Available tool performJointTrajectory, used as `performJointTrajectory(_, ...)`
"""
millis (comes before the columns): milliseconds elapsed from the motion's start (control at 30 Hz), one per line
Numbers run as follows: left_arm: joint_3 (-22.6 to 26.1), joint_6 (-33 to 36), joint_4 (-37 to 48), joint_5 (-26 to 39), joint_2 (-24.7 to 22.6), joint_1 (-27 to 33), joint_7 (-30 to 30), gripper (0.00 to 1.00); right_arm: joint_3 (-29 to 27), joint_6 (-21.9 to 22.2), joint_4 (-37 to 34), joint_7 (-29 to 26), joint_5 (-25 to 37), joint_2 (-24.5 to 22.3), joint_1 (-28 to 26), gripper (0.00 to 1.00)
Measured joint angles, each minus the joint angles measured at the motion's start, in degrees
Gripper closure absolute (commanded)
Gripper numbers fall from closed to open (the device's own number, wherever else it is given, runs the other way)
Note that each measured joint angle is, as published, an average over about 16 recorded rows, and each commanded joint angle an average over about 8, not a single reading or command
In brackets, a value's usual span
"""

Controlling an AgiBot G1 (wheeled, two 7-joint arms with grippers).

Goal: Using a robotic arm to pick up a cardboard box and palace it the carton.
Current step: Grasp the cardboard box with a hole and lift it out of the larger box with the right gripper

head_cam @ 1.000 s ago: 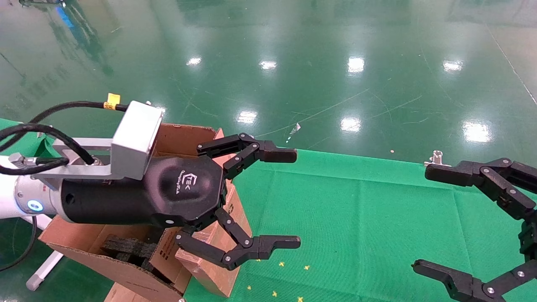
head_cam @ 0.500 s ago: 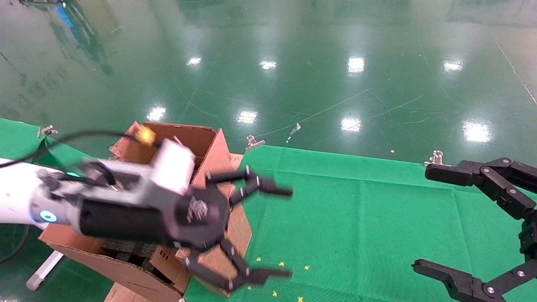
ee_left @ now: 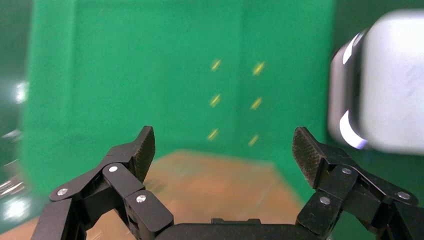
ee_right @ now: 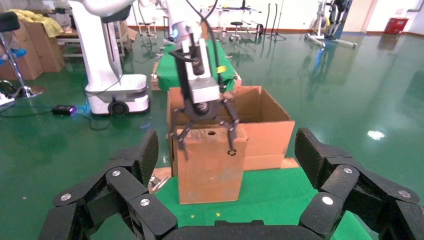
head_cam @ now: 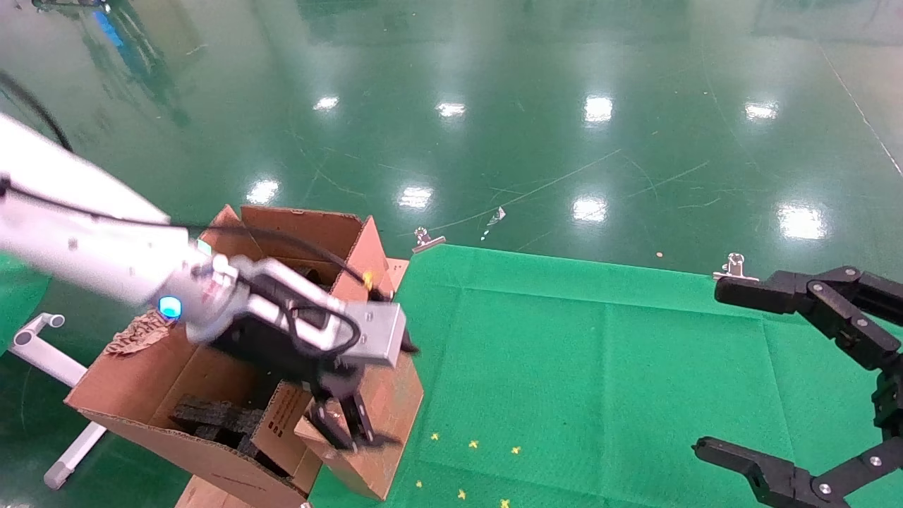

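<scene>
The small brown cardboard box [head_cam: 395, 402] stands upright at the left edge of the green table, against the carton [head_cam: 134, 395]. In the right wrist view the box [ee_right: 210, 170] shows its round hole and recycling mark. My left gripper [head_cam: 370, 391] points down over the box top, open, with one finger on each side of it [ee_right: 206, 136]. In the left wrist view the open gripper [ee_left: 222, 145] has the box top [ee_left: 215, 190] between its fingers. Black foam blocks [head_cam: 211, 416] lie in the carton [ee_right: 265, 120]. My right gripper [head_cam: 716, 367] is open and empty at the right, also shown in the right wrist view [ee_right: 227, 150].
The green cloth [head_cam: 600, 381] covers the table, with small yellow marks [head_cam: 473, 444] near the front and metal clips [head_cam: 734, 264] on its far edge. A white stand [head_cam: 42, 346] is on the floor at left. A white machine base [ee_right: 107, 75] stands behind the carton.
My left arm has swung from reaching flat over the table to pointing downward. Its open gripper has come down over the top of the cardboard box. The right arm has not moved.
</scene>
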State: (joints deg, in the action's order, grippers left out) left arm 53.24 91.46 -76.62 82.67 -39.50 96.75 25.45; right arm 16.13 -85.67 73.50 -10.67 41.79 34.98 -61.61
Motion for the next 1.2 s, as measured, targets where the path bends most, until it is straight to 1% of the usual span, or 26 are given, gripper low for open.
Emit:
performJointTrajectory(133, 9.66, 0.13, 0.25, 2.98, -1.31, 8.84, 1.21, 0.00, 0.02, 0.01, 0.00, 0.01, -0.01, -0.01, 0.00, 0.00)
performJointTrajectory(267, 19.01, 0.09, 0.79, 3.94, -2.59, 16.05, 3.03, 0.00, 0.03, 0.01, 0.00, 0.02, -0.02, -0.01, -0.01, 0.00)
performJointTrajectory(400, 26.74, -0.36, 1.36, 3.35, -3.50, 21.22, 5.22, 0.00, 0.05, 0.02, 0.00, 0.03, -0.04, -0.02, -0.01, 0.00)
performJointTrajectory(533, 31.98, -1.26, 1.62, 2.05, -3.92, 24.25, 7.06, 0.00, 0.07, 0.03, 0.00, 0.03, -0.05, -0.03, -0.01, 0.00)
performJointTrajectory(700, 34.83, -2.58, 1.39, 0.39, -3.87, 25.65, 8.48, 0.00, 0.09, 0.04, 0.00, 0.04, -0.06, -0.04, -0.02, 0.00)
performJointTrajectory(1067, 35.92, -4.46, 0.20, -0.20, -3.80, 25.60, 9.14, 0.00, 0.14, 0.06, 0.00, 0.07, -0.09, -0.06, -0.03, 0.00)
performJointTrajectory(1200, 36.00, -4.95, 0.28, -0.53, -3.50, 25.64, 10.20, 0.00, 0.15, 0.07, 0.00, 0.08, -0.10, -0.06, -0.03, 0.00)
